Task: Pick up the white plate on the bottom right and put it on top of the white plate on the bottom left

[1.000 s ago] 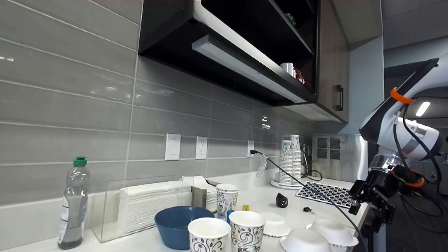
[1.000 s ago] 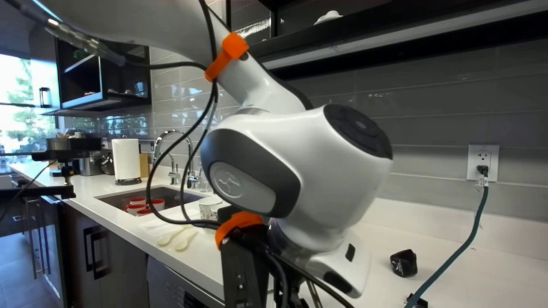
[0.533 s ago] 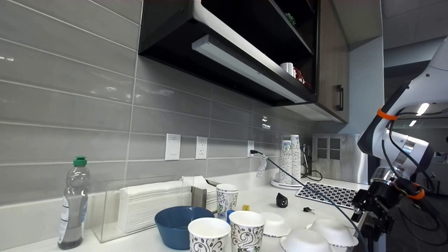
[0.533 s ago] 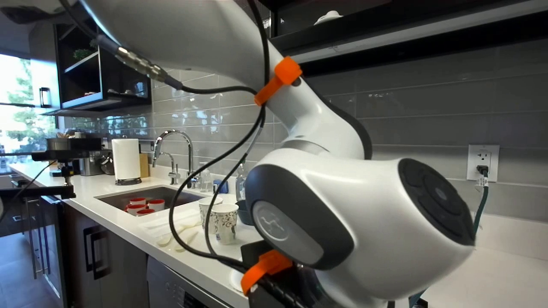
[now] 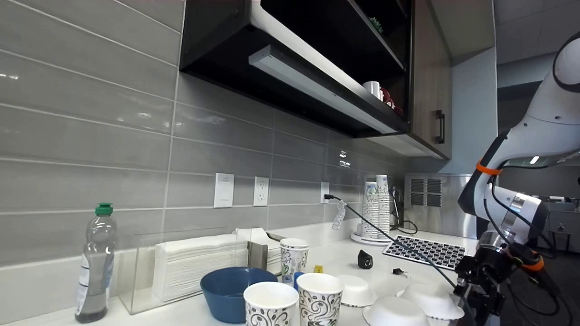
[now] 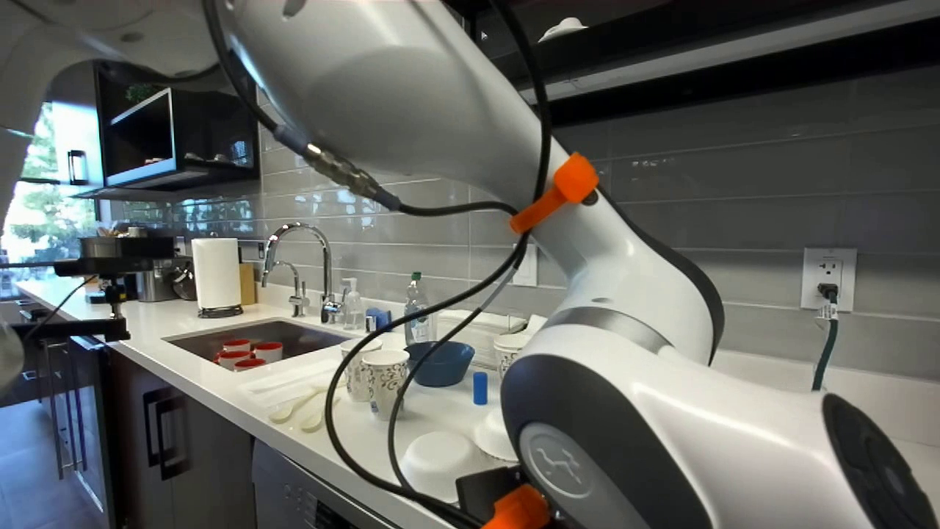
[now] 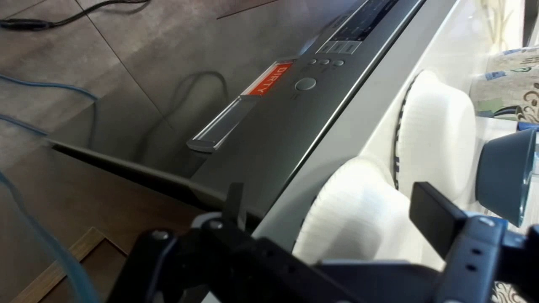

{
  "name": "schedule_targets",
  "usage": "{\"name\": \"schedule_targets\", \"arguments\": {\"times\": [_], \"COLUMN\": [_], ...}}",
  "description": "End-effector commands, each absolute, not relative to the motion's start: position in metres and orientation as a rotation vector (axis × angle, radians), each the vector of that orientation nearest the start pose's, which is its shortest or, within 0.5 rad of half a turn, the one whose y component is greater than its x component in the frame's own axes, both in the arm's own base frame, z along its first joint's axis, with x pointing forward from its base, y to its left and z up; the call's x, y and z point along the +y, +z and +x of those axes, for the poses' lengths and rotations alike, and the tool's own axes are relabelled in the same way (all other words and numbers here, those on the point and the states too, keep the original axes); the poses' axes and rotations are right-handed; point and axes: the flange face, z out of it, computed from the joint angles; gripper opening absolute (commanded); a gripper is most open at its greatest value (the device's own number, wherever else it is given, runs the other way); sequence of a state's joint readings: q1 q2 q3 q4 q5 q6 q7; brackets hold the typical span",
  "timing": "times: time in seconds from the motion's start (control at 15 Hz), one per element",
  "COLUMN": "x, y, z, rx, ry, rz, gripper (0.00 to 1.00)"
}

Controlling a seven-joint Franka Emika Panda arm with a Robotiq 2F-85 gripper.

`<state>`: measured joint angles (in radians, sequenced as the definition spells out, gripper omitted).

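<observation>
Down comes the arm (image 5: 541, 129), lower than a second ago in both exterior views, and the gripper (image 7: 330, 200) now hangs near the front edge of the counter (image 7: 349, 139)! Jaws spread wide, nothing in their grip, and the wrist view shows the white plate on the bottom right (image 7: 358, 210), upside down, across the gap between the fingers (image 7: 436, 216), contact impossible to call. Just beside it sits the white plate on the bottom left (image 7: 438, 134), also upside down.
</observation>
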<state>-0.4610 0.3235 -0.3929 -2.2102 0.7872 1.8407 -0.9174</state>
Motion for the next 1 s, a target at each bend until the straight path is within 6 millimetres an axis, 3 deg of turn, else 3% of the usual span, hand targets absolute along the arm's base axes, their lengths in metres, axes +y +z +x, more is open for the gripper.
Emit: {"name": "schedule_targets", "arguments": {"times": [0.0, 0.13, 0.67, 0.73, 0.87, 0.93], "x": [-0.347, -0.353, -0.364, -0.365, -0.366, -0.366], "y": [0.207, 0.203, 0.208, 0.207, 0.205, 0.204], "z": [0.372, 0.375, 0.378, 0.378, 0.377, 0.376], "rx": [0.487, 0.489, 0.469, 0.466, 0.466, 0.465], "ry": [-0.058, -0.058, -0.079, -0.077, -0.075, -0.075], "rz": [-2.229, -2.22, -2.178, -2.177, -2.174, -2.172], "gripper": [0.99, 0.75, 0.2, 0.64, 0.6, 0.67]}}
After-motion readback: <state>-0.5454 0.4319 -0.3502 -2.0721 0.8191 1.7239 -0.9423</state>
